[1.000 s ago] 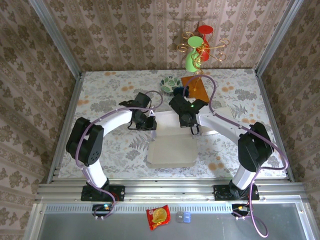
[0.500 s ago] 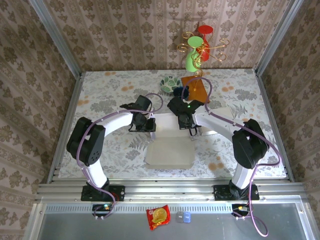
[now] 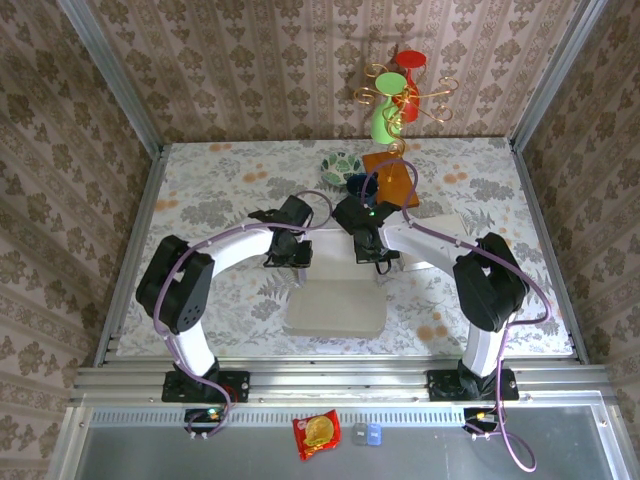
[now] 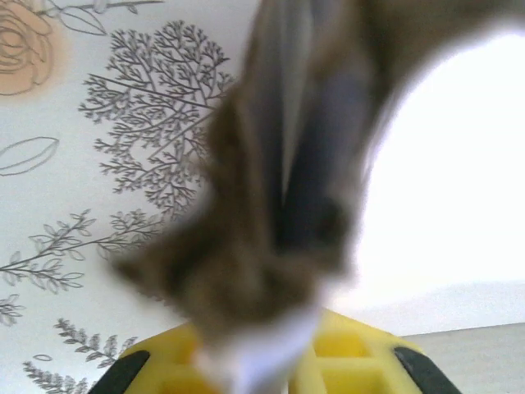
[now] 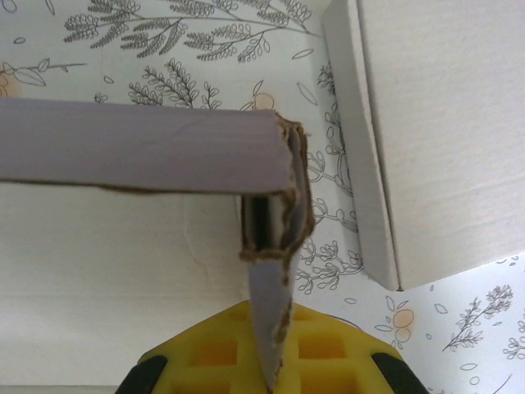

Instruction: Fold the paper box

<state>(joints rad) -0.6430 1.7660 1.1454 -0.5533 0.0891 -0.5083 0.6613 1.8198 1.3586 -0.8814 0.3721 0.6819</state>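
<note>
In the left wrist view most of the frame is blur: a brown-grey cardboard edge sits close against the lens and hides the fingertips of the left gripper [image 4: 254, 369]. A white strip of the paper box [image 4: 443, 205] runs down between its yellow pads [image 4: 349, 361], so it looks clenched on the box wall. How deep the wall sits in the grip is hard to make out.

In the right wrist view the right gripper [image 5: 271, 361] is clamped on a thin upright flap of the same box. The flap's torn brown edge is sharp and stands between the yellow pads [image 5: 209, 353]. The fingers themselves are cut off by the bottom edge of that view.

From above there are two white paper boxes, one partly under the right arm and one lying in the middle of the table [image 3: 210, 185] toward its near edge. Two arms meet at the box's far side, the left gripper [image 3: 290, 262] and the right gripper [image 3: 375, 258] near each other.

Toward the far edge, right of middle, lie one green patterned bowl [image 3: 340, 165] and one orange sheet [image 3: 392, 180]. A gold wire stand [image 3: 385, 90] beyond them holds two cups, one green [image 3: 385, 120] and one red [image 3: 408, 62].

One red snack packet [image 3: 315, 432] lies on the grey ledge [image 3: 560, 440] below the near edge.

The table has a pale cloth printed with leaves and orange flowers. Brown damask wallpaper [image 3: 250, 60] covers the walls, and a metal frame [image 3: 120, 90] runs up the corners.
</note>
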